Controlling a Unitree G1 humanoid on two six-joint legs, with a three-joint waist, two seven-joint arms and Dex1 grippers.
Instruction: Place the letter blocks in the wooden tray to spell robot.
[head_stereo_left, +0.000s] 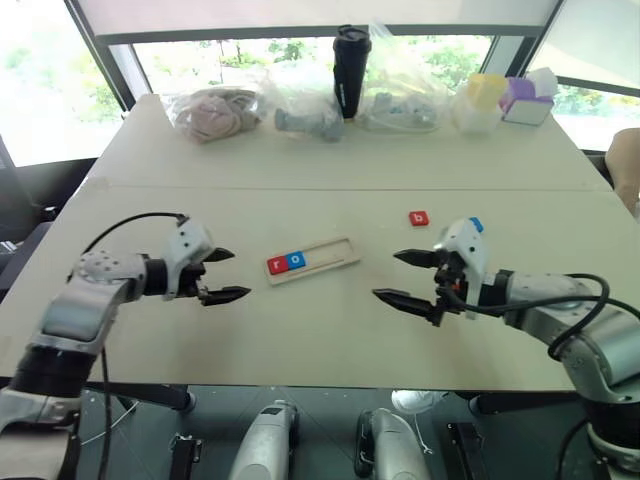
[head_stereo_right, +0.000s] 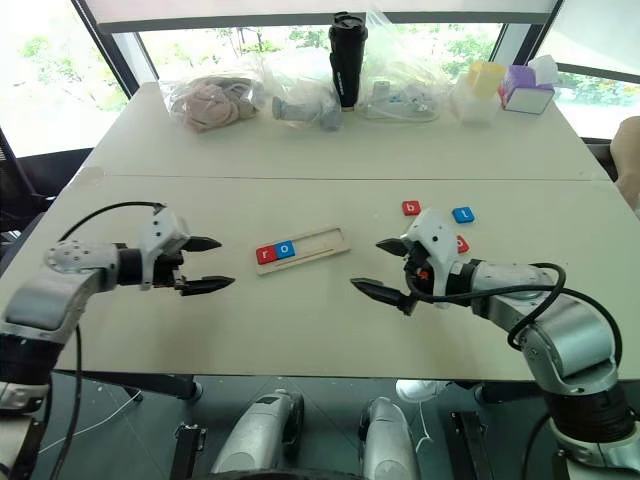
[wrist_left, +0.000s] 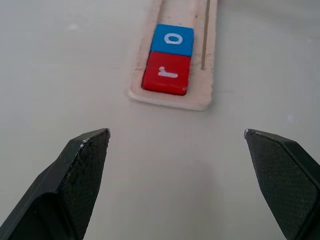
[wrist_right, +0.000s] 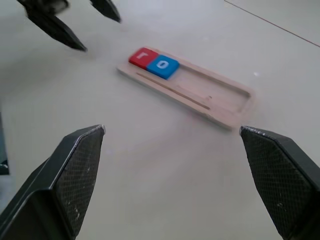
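While both grippers hang wide open and empty, the left gripper (head_stereo_left: 226, 275) and right gripper (head_stereo_left: 402, 277) face each other across the wooden tray (head_stereo_left: 313, 260). It lies between them, long axis left to right, far end tilted slightly away. Two letter blocks fill its left end: red "r" (head_stereo_left: 277, 264), blue "o" (head_stereo_left: 296, 260). Three more lie near the right gripper: red "b" (head_stereo_right: 411, 208), a blue block (head_stereo_right: 462, 215), and a red block (head_stereo_right: 461, 244) partly hidden.

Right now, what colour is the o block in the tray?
Blue o block, clearest in the left wrist view.

A red block (head_stereo_right: 461, 243) sits mostly hidden behind the right hand (head_stereo_right: 385, 266).
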